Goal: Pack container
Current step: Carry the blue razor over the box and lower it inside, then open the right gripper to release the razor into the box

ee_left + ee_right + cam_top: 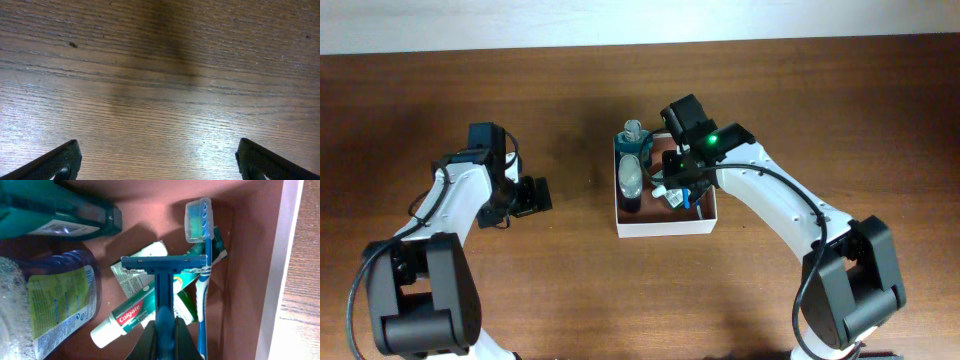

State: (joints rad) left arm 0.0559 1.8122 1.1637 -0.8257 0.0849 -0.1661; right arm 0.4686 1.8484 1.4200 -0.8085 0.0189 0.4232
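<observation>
While the right fingers (pixel 148 341) hang over the right half of the container (pixel 665 229), they are closed on the handle of a blue razor (pixel 164 265). In the right wrist view the handle rises from the bottom centre of the frame and the head lies crosswise at mid-frame.

The container sits at the centre of the overhead frame on the wooden counter (pixel 160 75), its white walls framing a reddish-brown inside. Behind the razor in the wrist view, a Colgate toothpaste tube (pixel 131 316) lies slanted on the floor of the box with its white cap toward the lower left. A toothbrush (pixel 199 222) with a clear cover over its head lies just right of the razor, close to the right wall. A teal bottle (pixel 55 212) fills the upper left of that frame, and a purple bottle (pixel 62 297) with a yellow-green label lies below it along the left edge.

The left fingers (pixel 538 195) are at the left of the overhead frame, well apart from the box. Spread wide, they hold nothing, with only bare wood between them.
</observation>
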